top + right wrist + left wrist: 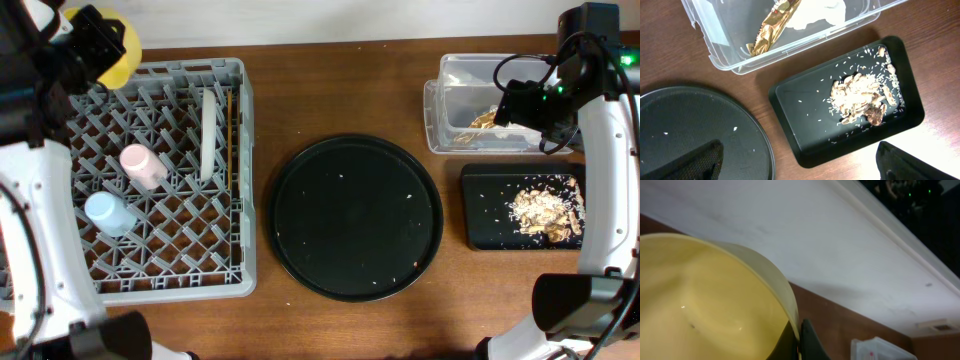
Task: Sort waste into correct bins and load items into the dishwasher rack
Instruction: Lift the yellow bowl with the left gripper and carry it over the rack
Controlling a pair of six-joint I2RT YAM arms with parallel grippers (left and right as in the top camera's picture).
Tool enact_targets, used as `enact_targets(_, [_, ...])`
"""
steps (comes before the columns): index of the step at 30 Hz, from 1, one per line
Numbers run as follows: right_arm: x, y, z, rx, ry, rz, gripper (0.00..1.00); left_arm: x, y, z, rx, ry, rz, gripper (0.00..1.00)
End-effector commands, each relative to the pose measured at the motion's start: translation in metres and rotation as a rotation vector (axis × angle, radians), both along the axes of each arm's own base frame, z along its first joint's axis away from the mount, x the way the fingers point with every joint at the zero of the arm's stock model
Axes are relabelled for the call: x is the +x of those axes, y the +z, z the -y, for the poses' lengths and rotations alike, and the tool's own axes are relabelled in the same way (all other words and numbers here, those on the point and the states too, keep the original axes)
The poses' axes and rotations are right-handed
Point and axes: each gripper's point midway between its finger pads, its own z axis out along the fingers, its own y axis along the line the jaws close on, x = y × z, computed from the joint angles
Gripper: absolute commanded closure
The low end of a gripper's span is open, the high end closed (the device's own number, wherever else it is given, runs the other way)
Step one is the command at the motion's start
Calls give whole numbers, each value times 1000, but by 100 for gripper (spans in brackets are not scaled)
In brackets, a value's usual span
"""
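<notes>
My left gripper point(93, 38) is shut on the rim of the yellow bowl point(122, 50), held above the far left corner of the dishwasher rack point(245, 200). In the left wrist view the bowl point(705, 305) fills the left, its rim pinched between my fingertips point(810, 345). In the rack stand a pink cup point(143, 165), a light-blue cup point(108, 212), the grey plate point(208, 135) on edge and the chopsticks point(231, 130). My right gripper point(512, 104) hangs open and empty over the clear tub point(450, 75), which holds the gold wrapper point(771, 27) and the napkin point(815, 12). Food scraps point(860, 95) lie in the black rectangular tray point(805, 100).
A large round black tray point(355, 217) with a few crumbs sits mid-table between the rack and the bins. The clear tub is behind the black rectangular tray point(480, 215) at the right. A white wall runs behind the table's far edge.
</notes>
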Motion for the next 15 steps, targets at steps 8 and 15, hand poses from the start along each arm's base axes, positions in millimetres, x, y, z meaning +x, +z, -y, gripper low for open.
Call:
enact_targets(8, [0, 7, 1, -3, 3, 21, 1, 85, -75, -23, -123, -153, 41, 100])
enact_targets(15, [0, 7, 1, -3, 3, 21, 1, 119, -130, -32, -148, -171, 27, 100])
